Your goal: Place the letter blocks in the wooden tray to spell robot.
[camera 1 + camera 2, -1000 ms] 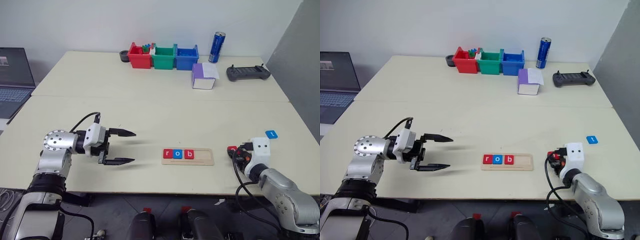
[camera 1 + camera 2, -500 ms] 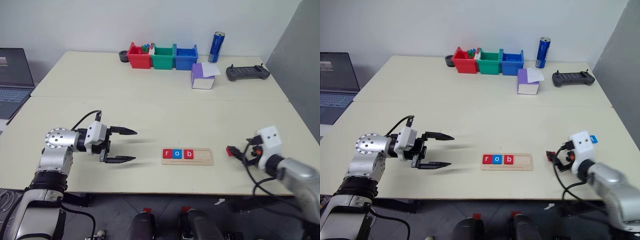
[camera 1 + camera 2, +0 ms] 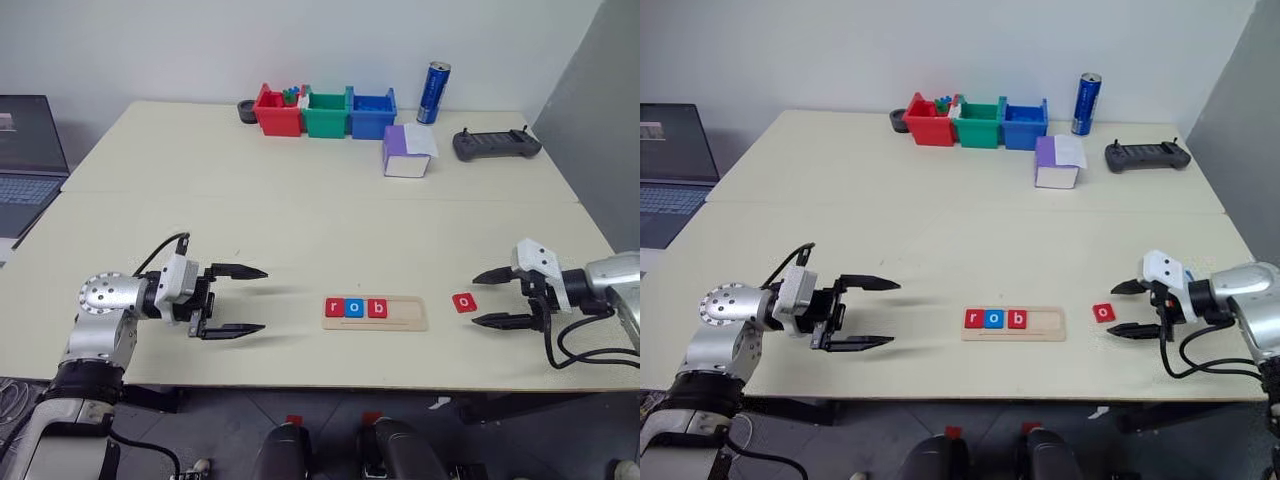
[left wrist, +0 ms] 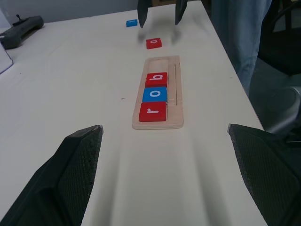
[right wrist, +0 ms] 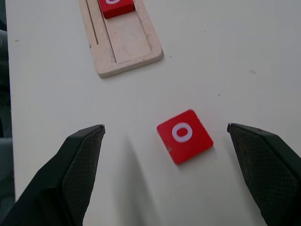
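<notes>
The wooden tray [image 3: 403, 314] lies at the table's front middle, holding a red r [image 3: 334, 307], a blue o [image 3: 355, 307] and a red b [image 3: 377, 308] in its left part. Just right of the tray a red o block [image 3: 463, 302] rests flat on the table. My right gripper [image 3: 480, 299] hovers open beside this block, its fingers pointing left at it from the right. A blue block [image 4: 132, 22] lies farther off behind the right gripper. My left gripper [image 3: 260, 300] stands open left of the tray, pointing toward it, with nothing between its fingers.
At the back stand red [image 3: 279, 112], green [image 3: 326, 113] and blue [image 3: 372, 115] bins, a blue can [image 3: 433, 93], a purple-and-white box [image 3: 407, 153] and a black controller [image 3: 496, 145]. A laptop [image 3: 25, 160] sits far left. A person's leg [image 4: 230, 28] is beside the table.
My right gripper has opened, lifted and turned to point left, leaving the red o block on the table right of the tray. The left gripper has moved slightly left and toward the front.
</notes>
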`<state>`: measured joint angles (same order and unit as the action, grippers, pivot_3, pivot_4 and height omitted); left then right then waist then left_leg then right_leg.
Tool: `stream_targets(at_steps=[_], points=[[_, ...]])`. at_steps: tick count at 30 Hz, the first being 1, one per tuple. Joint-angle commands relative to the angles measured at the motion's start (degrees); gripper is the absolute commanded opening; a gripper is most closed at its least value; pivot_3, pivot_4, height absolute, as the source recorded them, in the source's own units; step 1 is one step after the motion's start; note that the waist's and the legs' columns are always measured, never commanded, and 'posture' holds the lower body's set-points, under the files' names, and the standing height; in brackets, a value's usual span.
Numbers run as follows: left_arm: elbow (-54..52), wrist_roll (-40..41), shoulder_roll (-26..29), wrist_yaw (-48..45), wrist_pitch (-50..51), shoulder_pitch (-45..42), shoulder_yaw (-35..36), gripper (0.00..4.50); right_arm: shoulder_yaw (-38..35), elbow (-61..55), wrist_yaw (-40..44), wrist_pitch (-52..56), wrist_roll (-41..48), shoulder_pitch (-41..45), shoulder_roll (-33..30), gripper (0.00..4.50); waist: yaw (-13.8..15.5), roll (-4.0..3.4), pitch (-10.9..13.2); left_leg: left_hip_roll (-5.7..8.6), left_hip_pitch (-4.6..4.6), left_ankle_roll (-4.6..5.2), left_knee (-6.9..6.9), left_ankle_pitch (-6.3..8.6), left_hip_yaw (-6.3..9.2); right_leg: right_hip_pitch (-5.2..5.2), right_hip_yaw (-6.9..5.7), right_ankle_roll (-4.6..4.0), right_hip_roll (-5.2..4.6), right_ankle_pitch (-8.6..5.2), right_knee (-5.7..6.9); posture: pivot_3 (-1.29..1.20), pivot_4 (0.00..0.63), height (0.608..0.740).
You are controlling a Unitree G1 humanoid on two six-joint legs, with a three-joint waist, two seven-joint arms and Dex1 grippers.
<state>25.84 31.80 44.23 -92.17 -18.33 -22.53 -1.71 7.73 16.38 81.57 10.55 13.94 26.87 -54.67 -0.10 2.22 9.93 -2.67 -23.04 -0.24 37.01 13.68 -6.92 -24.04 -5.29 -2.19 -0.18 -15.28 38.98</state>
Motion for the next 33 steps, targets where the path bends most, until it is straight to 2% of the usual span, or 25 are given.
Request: stream_targets(at_steps=[1,19,22,29,33], points=[[0.1,2.1,0.8,-0.3,-2.1,0.5,1.2,4.50,0.6,3.0,2.0,-4.6,-2.3,1.7,0.5,4.44,0.0,0.00,0.0,0.00,0.00,0.00,0.01,0.00,-0.01,0.00,0.01,0.00,-0.02,0.00,0.00,0.00,0.150,0.740],[0.7,3.7,1.9,-0.3,-3.6,-0.1,-0.3,4.50,6.4,18.8,5.1,-17.8,-11.9,7.4,4.7,4.44,-0.1,-0.03,0.0,-0.01,0.11,-0.01,0.06,-0.01,-0.04,0.08,0.00,-0.01,-0.05,0.01,0.09,0.00,0.150,0.740],[0.4,3.6,1.6,-0.3,-3.3,-0.2,-0.2,4.50,6.9,20.0,5.7,-18.1,-12.6,7.8,5.1,3.84,-0.1,-0.02,0.0,-0.01,0.18,-0.01,0.08,-0.01,-0.03,0.16,0.01,-0.01,-0.05,0.01,0.08,0.00,0.150,0.740],[0.8,3.1,1.5,-0.3,-2.9,-1.0,0.1,4.50,7.1,21.7,5.9,-18.7,-13.3,8.1,5.6,1.48,0.0,-0.02,0.0,-0.01,0.21,-0.02,0.07,-0.01,-0.01,0.23,-0.02,-0.04,-0.05,-0.01,0.06,0.00,0.150,0.740],[0.8,2.9,1.1,-0.3,-2.4,-1.6,-0.1,4.50,6.4,21.3,6.0,-17.3,-12.6,8.0,5.6,1.44,0.0,-0.02,0.0,-0.01,0.26,-0.02,0.08,-0.01,0.00,0.29,-0.03,-0.04,-0.06,-0.01,0.06,0.00,0.150,0.740]])
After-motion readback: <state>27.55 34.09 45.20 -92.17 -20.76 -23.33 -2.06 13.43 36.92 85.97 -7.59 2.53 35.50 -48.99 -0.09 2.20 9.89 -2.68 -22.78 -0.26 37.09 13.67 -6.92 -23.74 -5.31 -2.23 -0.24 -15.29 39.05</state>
